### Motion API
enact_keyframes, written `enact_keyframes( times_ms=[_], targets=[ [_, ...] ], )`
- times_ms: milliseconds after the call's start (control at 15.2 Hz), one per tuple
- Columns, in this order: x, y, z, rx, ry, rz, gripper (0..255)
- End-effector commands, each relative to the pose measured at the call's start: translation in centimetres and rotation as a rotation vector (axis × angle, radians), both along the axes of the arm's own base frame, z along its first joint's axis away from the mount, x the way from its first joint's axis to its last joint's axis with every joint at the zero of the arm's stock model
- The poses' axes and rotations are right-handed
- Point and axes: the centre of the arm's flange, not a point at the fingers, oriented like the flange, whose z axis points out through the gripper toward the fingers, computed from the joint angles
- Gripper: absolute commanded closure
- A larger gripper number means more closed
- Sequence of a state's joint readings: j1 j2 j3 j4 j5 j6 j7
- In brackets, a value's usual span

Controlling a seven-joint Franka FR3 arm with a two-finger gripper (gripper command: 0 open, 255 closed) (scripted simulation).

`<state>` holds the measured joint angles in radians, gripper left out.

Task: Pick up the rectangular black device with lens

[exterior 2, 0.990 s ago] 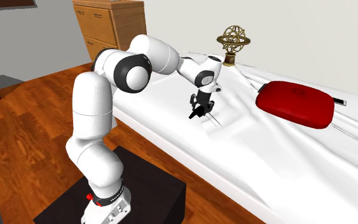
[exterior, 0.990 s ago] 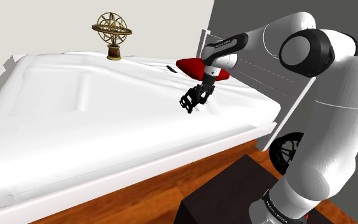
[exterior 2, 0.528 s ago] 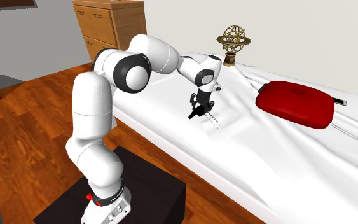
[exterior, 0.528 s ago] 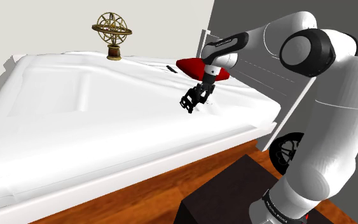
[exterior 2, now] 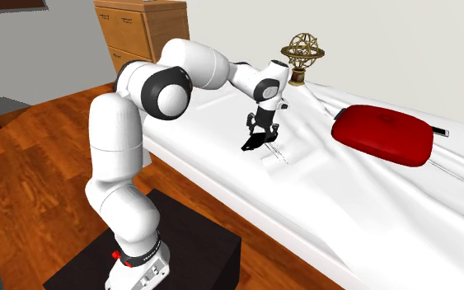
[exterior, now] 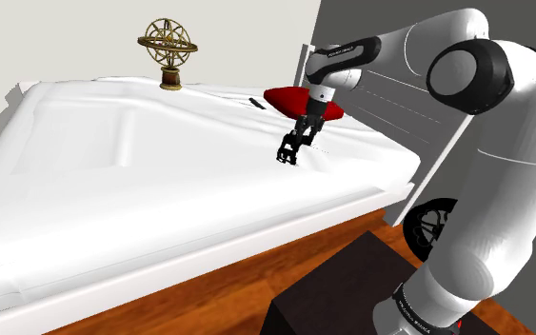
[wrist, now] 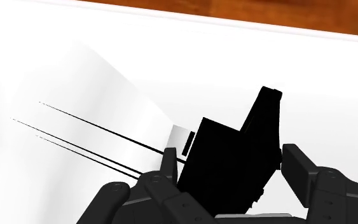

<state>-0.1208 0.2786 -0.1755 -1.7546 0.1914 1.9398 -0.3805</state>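
While gripper (exterior: 288, 150) clasps one black device (wrist: 229, 156), one red cushion (exterior 2: 382, 134)

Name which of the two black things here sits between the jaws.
The black rectangular device, clasped between the jaws; the thin black stick lies apart beside the red cushion.

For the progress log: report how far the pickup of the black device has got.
Done: the end effector is shut on the black device, held tilted between its fingers. In hand: the lift; the device sits low at the white bed, clearance unclear. Left: raise it plainly off the bed.
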Motion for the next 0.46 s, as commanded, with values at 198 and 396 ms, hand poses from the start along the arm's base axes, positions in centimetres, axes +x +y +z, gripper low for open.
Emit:
enact_keyframes(
  times_ms=[198,396],
  targets=[
    [0.0,0.0,2.7,0.0,0.0,0.0,255],
    [0.0,0.0,3.3,0.0,0.0,0.0,255]
  ],
)
